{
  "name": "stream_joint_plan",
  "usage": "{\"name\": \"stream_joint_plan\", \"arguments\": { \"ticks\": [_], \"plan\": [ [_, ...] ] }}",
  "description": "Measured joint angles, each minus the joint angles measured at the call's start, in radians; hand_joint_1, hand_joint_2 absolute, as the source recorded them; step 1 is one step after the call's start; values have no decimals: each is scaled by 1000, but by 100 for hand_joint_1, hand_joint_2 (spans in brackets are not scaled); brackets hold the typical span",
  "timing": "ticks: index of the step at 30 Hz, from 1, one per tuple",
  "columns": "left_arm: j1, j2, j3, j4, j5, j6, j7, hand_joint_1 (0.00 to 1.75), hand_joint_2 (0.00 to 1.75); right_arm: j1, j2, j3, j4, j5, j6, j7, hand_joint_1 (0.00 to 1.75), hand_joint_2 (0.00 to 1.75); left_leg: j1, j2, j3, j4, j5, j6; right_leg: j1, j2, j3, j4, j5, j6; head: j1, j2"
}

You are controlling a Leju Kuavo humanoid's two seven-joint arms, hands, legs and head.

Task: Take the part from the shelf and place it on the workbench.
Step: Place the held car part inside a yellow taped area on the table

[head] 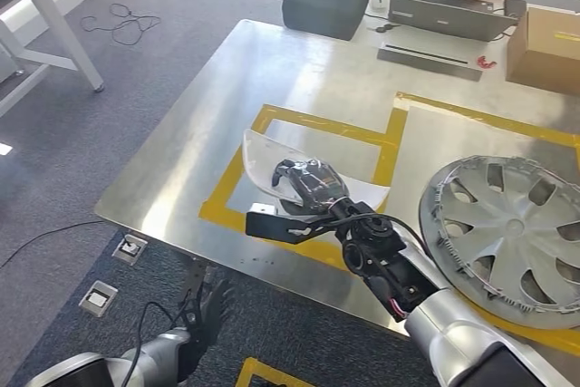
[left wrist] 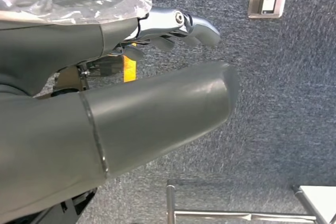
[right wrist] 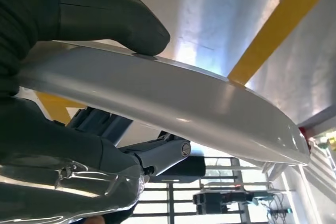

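- Steel workbench (head: 205, 124), yellow-taped, held a silver plastic hubcap (head: 509, 233) at right.
- Right hand (head: 311, 192) clamped a pale curved plastic part (head: 263, 156).
- Left hand (head: 205, 310) hung with fingers apart, holding nothing.

Both arms are silver — the right arm (head: 438, 319) shows black joints, exposed cables and red wiring near the wrist. Dark-fingered hands: right hand (head: 311, 189), left hand (head: 205, 310) — thick grey thumb (left wrist: 158, 114).
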Motion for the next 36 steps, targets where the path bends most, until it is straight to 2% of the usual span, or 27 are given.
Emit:
{"name": "stream_joint_plan", "arguments": {
  "ticks": [11, 32, 36],
  "plan": [
    [-1, -4, -8, 1, 0, 0, 3, 0, 0, -1, 3, 81, 36, 3, 2, 17, 175, 175, 0, 0, 0, 0, 2, 0, 0, 0, 0, 0, 1, -1, 0, 0],
    [-3, -8, -11, 2, -6, 0, 11, 0, 0, -11, 3, 136, 71, 20, -6, 33, 175, 175, 0, 0, 0, 0, 2, 1, 0, 0, 0, 0, 1, -1, 0, 0],
    [-4, -13, -18, 2, -14, 0, 15, 0, 175, -21, 3, 149, 78, 41, -14, 62, 0, 0, 0, 0, 0, 0, 3, 1, 0, 0, 0, 0, 1, -1, 0, 0]
  ]
}}
